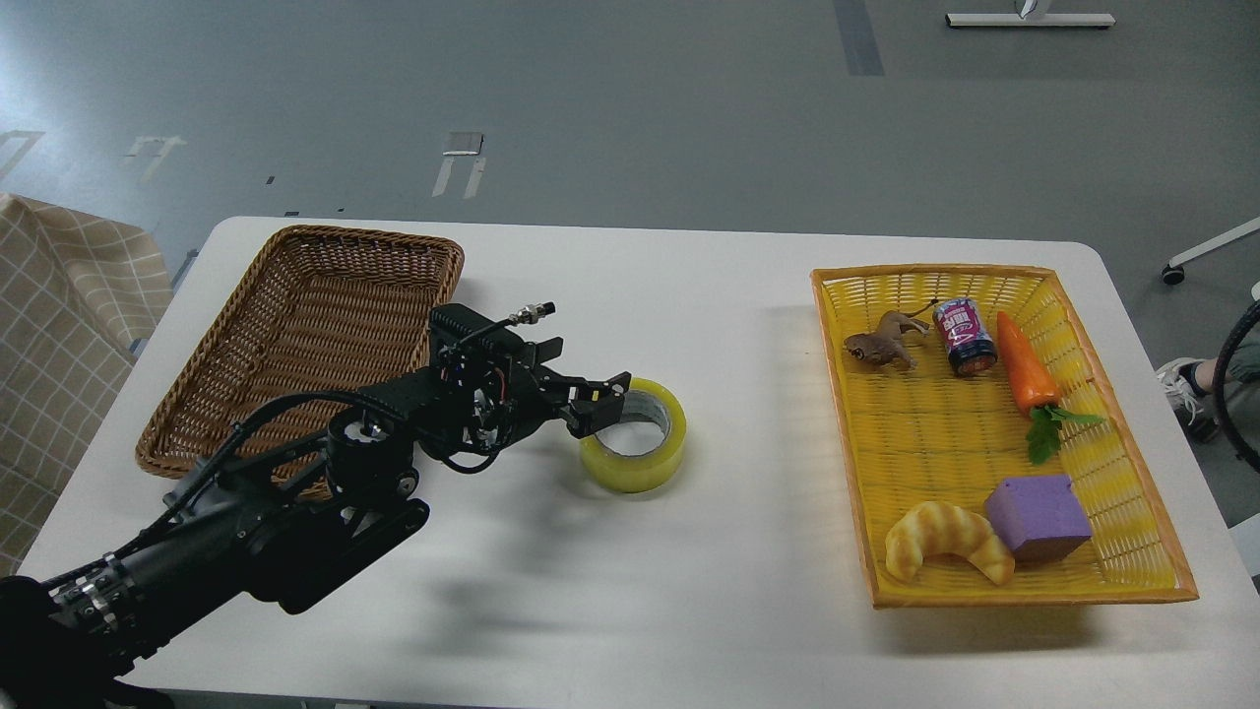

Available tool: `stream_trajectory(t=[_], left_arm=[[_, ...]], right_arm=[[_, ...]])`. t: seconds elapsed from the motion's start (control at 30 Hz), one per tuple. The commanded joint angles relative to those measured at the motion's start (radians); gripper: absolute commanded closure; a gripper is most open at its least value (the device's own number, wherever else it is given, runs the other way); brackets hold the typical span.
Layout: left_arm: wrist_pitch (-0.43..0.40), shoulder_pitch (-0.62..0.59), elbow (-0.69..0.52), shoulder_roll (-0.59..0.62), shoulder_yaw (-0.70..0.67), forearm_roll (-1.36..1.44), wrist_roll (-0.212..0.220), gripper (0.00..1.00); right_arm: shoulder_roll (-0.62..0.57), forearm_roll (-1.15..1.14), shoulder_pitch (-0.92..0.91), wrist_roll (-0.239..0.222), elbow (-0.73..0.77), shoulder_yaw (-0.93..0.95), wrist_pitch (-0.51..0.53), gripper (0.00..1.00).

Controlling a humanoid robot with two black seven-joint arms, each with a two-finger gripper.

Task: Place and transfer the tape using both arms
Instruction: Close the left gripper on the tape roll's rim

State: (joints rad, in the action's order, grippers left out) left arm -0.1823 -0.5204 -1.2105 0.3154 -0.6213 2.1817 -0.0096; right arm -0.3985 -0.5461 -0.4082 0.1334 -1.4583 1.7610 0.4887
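Note:
The tape, a yellow-green roll with a grey-white core, lies flat on the white table near the middle. My left arm comes in from the lower left. Its gripper is at the roll's left rim, low over it, with its two fingers apart. One finger reaches over the roll's hole and the other is by the outer left wall. I cannot tell whether they touch the roll. My right arm and gripper are out of view.
An empty brown wicker basket stands at the back left, behind my left arm. A yellow basket on the right holds a toy animal, a can, a carrot, a purple block and a croissant.

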Motion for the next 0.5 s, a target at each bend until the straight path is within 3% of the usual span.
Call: stream_trajectory(t=[0.0,0.47], left_arm=[[0.027,0.014,0.015,-0.009,0.002,0.000,-0.001,0.02],[0.030,0.013,0.098,-0.045,0.015,0.000,-0.039,0.02]], right_arm=[[0.000,0.000,0.000,0.000,0.004,0.000,0.000,0.00],[-0.008,-0.002,0.002,-0.001,0.004,0.002,0.000,0.00]])
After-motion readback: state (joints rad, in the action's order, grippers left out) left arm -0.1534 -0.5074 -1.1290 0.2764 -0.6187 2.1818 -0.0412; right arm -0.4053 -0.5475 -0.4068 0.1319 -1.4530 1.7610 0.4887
